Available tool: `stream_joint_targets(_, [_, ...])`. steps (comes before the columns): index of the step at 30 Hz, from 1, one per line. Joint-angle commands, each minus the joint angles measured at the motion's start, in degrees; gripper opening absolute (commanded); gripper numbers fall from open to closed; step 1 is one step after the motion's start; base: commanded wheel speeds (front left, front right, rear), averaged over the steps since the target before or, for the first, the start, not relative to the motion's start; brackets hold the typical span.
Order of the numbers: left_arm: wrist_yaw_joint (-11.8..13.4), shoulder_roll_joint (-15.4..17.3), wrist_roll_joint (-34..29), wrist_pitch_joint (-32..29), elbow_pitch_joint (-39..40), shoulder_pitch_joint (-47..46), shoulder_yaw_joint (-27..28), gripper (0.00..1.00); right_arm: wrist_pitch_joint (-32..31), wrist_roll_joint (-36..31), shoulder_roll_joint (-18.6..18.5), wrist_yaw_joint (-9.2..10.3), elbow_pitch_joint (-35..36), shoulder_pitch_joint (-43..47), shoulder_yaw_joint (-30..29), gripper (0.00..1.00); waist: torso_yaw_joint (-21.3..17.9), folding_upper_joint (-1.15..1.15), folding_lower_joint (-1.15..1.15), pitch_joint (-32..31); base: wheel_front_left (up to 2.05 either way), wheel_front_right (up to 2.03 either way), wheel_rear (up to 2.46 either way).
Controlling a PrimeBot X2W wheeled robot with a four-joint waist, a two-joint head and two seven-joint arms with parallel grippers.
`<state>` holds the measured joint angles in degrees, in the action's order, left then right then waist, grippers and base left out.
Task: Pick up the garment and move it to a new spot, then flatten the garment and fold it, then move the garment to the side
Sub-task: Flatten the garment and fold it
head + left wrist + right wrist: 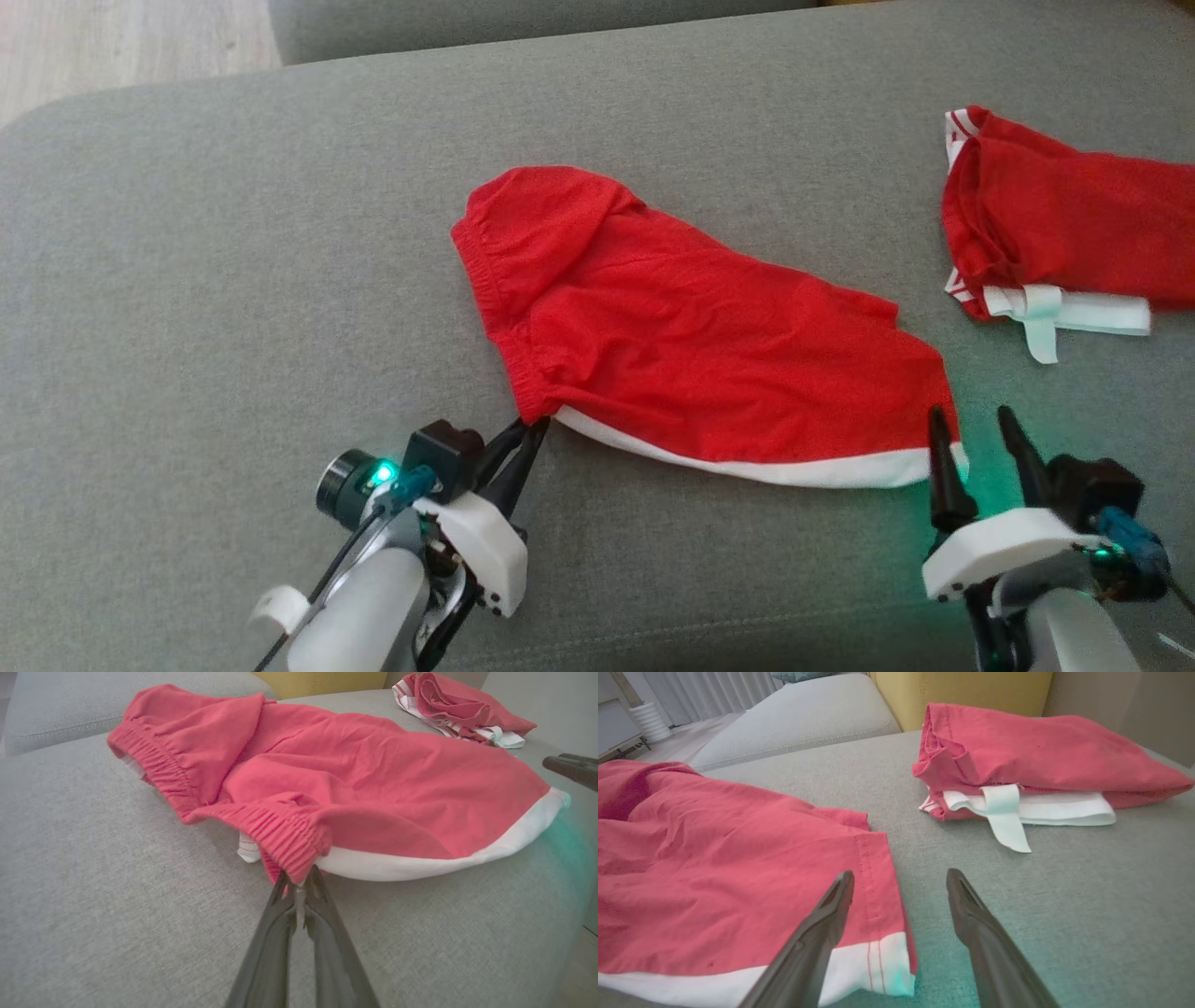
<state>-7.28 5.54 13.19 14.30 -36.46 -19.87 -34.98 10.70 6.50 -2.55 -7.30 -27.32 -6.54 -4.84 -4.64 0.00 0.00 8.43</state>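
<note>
Red with a white hem band, the garment lies rumpled across the middle of the grey cushion, waistband to the left and hem to the right. Your left gripper has its jaws pinched tight on the near corner of the elastic waistband. Your right gripper hovers with jaws spread wide at the near right hem corner, one finger over the cloth and one over bare cushion, gripping nothing. This looks like the flattening step, only half set up. Next you likely need to lower the right jaws onto that hem corner, close them, then draw the two hands apart to pull the near edge taut. The far end of the waistband is folded over on itself and will need smoothing too. Mind the second red garment, folded at the far right with its white strap trailing toward you. It lies near, so a wide pull to the right could snag it.
</note>
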Motion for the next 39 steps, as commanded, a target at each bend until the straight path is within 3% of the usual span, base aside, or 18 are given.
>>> stream_joint_targets(1, [0.27, 1.3, -0.05, 0.69, 2.27, -0.61, 2.38, 0.0, -0.38, 0.29, -0.32, -0.19, 0.83, -1.56, 2.08, 1.0, 0.42, 0.0, 0.0, -0.2, 0.0, 0.0, 0.0])
stream_joint_targets(12, [0.59, 1.45, -0.73, 0.7, 3.74, 0.57, 3.75, 0.0, -1.97, 0.21, -0.32, -0.19, 3.83, 4.26, 6.83, 1.0, 0.62, 0.0, 0.0, -0.71, 0.0, 0.0, 0.0])
stream_joint_targets(19, [0.72, 1.29, -0.99, 0.7, 3.76, 0.99, 4.52, 0.0, -3.75, 0.39, -0.32, -0.19, 5.49, 5.86, 6.88, 1.0, -0.15, 0.0, 0.0, -0.94, 0.0, 0.0, 0.0])
stream_joint_targets(39, [0.36, 1.27, -1.58, 0.7, 3.33, 1.38, 4.64, 0.0, -4.03, -0.53, -0.32, -0.19, 0.85, 3.47, 6.19, 1.0, 0.59, 0.0, 0.0, -1.39, 0.0, 0.0, 0.0])
